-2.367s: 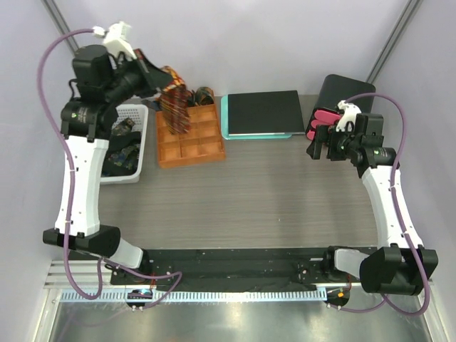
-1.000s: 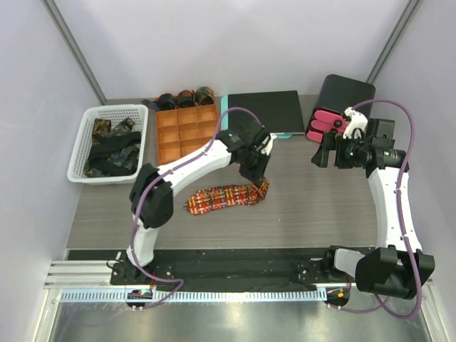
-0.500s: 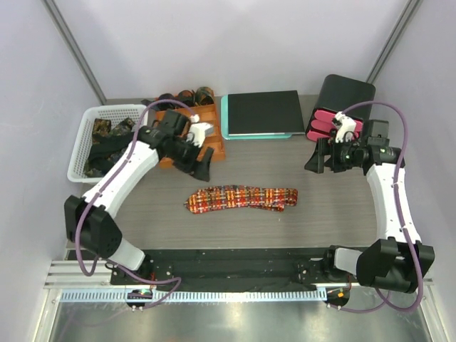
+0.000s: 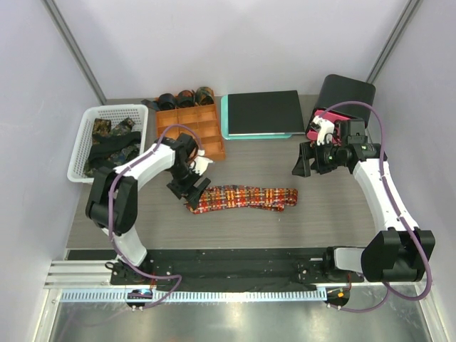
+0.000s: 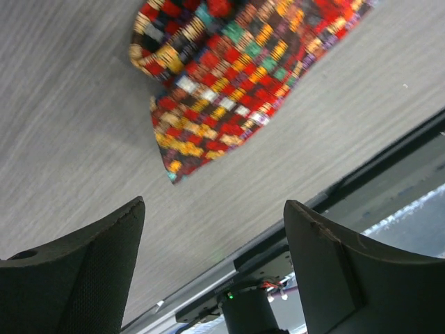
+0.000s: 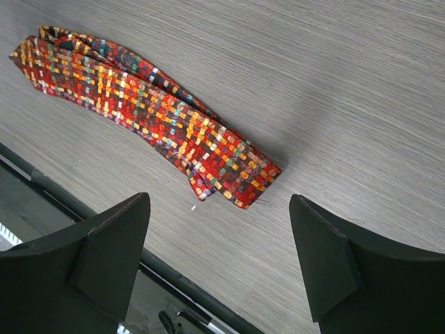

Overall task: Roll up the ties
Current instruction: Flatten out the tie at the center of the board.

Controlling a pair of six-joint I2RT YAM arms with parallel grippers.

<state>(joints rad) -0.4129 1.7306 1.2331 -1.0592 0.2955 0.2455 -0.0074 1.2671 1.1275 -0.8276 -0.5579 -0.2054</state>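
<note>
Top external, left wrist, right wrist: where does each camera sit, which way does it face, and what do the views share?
Top external: fixed above and behind the bases, looking down on the table; both arms show, with the left hand at the checked tie's left end.
Left wrist: on the left arm, looking down past the open left hand at the tie's pointed end.
Right wrist: on the right arm, looking down past the open right hand along the tie's length.
Shared: all three show the tie on the table.
</note>
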